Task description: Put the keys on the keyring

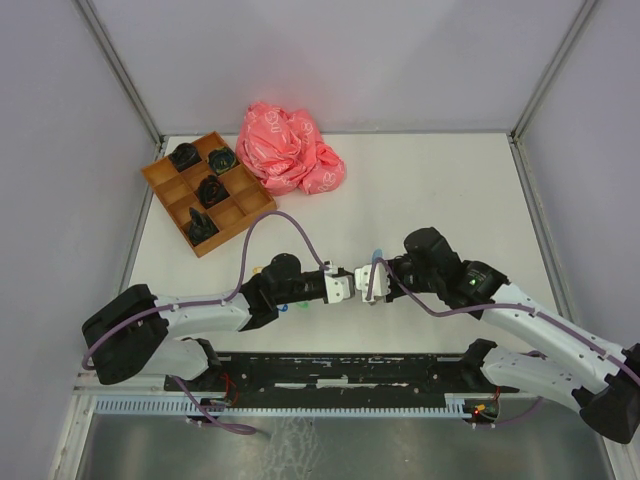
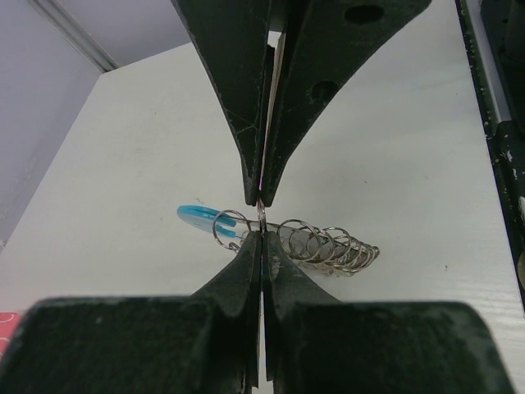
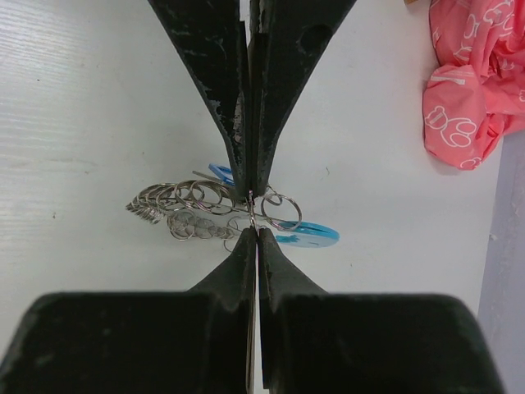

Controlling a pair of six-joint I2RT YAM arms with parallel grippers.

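Overhead, the left gripper (image 1: pixel 340 288) and right gripper (image 1: pixel 371 284) stood tip to tip just below the middle of the frame, above a white table (image 1: pixel 440 180). Between them the keyring (image 1: pixel 377 257) showed only as a light blue sliver. Tiny spots of colour beside the left arm appeared to be the keys (image 1: pixel 284 307), too small to make out. A wooden tray (image 1: pixel 150 172) of black objects sat at upper left, touching a crumpled pink bag (image 1: pixel 288 150) at top centre. From the left wrist, the left gripper (image 2: pixel 260 217) was seen pinched shut at mid-frame on a thin silver loop of the keyring (image 2: pixel 328 246). Its linked rings bunched just right of the tips, and a light blue piece (image 2: pixel 197 215) lay just left of them. From the right wrist, the right gripper (image 3: pixel 252 212) was likewise clamped shut at mid-frame on a thin loop of the keyring (image 3: pixel 180 205). The rings spread to the left of the tips and the light blue piece (image 3: pixel 310 235) sat to the right. The pink bag (image 3: pixel 472 98) filled the upper right corner.
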